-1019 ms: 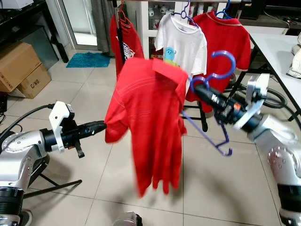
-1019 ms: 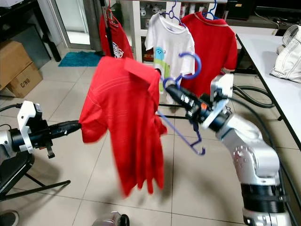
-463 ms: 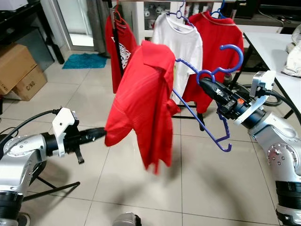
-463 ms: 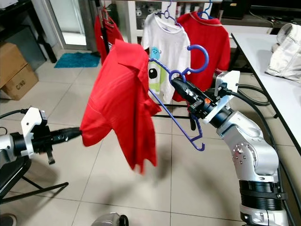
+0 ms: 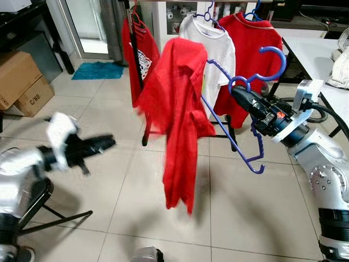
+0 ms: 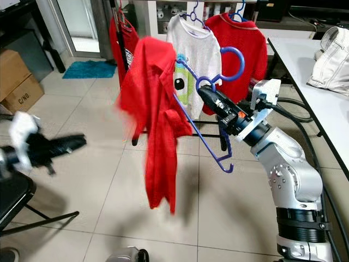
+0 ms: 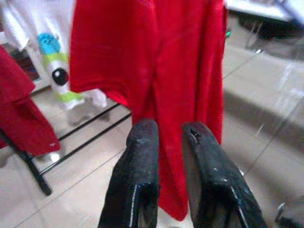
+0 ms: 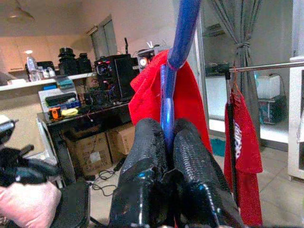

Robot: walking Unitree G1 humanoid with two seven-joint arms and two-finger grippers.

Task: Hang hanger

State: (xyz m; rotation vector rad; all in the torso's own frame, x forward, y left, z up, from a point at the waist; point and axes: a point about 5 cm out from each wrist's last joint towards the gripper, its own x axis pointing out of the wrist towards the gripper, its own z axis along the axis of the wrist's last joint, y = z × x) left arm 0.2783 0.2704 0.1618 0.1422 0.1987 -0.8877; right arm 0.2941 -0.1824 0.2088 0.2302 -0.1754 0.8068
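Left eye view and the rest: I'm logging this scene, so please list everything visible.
Hanger: one, blue, clamped in the right gripper.
Red shirt: one, draped on one arm of the hanger.
Hung garments: three, red, white, red, on the rail behind.
Cardboard boxes: two, brown, floor at far left.
Mat: one, teal, by the doorway.
Table: one, white, at right.
Left gripper: black, apart from the shirt.
Right gripper: black, shut on the hanger's neck.

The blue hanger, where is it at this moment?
The blue hanger is on the robot's right, clamped in the right gripper, with the red shirt draped over one arm, before the clothes rack.
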